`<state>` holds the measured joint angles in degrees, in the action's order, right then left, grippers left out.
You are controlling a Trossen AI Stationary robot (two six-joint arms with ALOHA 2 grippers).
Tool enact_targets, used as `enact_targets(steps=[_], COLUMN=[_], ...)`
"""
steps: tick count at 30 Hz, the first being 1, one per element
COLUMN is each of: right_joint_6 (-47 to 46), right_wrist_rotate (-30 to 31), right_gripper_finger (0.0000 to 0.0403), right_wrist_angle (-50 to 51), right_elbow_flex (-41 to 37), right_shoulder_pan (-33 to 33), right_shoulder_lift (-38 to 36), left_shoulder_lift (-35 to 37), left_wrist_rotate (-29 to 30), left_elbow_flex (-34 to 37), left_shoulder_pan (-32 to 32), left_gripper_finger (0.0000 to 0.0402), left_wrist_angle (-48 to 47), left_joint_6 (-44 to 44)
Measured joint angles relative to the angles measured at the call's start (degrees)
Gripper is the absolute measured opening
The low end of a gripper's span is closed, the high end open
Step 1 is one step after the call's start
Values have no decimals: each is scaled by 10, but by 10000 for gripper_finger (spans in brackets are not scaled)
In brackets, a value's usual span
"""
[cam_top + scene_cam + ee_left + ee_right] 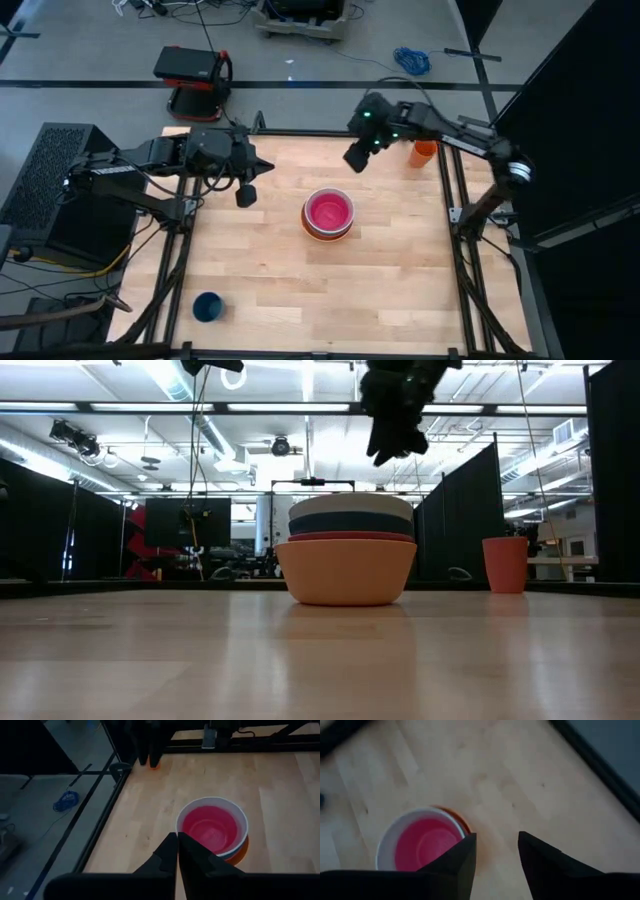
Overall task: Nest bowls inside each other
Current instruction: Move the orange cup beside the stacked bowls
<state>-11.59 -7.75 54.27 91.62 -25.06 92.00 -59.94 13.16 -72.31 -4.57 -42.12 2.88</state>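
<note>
Pale wood-plank counter (300,280), framed by dark rails; grey floor beyond with a blue cable coil (411,61) and a red-and-black case (192,72). Low view looks across into a hall with ceiling strip lights, black curtain partitions and a dark monitor on a stand. The bowls (328,214) stand as one nested stack near the counter's middle: pink innermost (210,827), white rim around it (387,837), an orange bowl (346,571) outermost at the bottom; the low view shows a red rim (352,537) and a dark teal band (350,521) between orange and white. Small orange cup (424,152) sits at the far right edge of the counter, well apart from the stack; small dark blue cup (207,306) sits near the front left corner. Left claw (246,193) hangs over the counter's left side, apart from the stack, fingers pressed together and empty. Right claw (355,157) is raised above the counter beyond the stack toward the far right, fingers (465,852) spread with nothing between them. Wide bare wood lies in front of and to either side of the stack. The inner bowls' depth and seating are hidden by the outer walls; from above only pink, white and a sliver of orange show. In the low view the right claw is cut off at the top edge.
</note>
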Motion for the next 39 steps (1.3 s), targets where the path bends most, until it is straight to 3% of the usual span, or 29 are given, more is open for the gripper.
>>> enact_targets(steps=[15, 26, 39], right_joint_6=[-53, -16, -16], right_wrist_rotate=[43, 195, 197], right_gripper_finger=[146, 133, 190], right_wrist_angle=[-145, 58, 76], right_elbow_flex=[-235, -234, -233], right_shoulder_pan=[-42, -108, -182], right_shoulder_lift=[-197, -195, -159], left_shoulder_lift=[0, 0, 0], left_wrist_rotate=[20, 19, 17], left_elbow_flex=[0, 0, 0], left_shoulder_pan=[-16, -19, -18], left_gripper_finger=[2, 1, 2], left_wrist_angle=[3, 4, 6], left_joint_6=[16, 14, -5])
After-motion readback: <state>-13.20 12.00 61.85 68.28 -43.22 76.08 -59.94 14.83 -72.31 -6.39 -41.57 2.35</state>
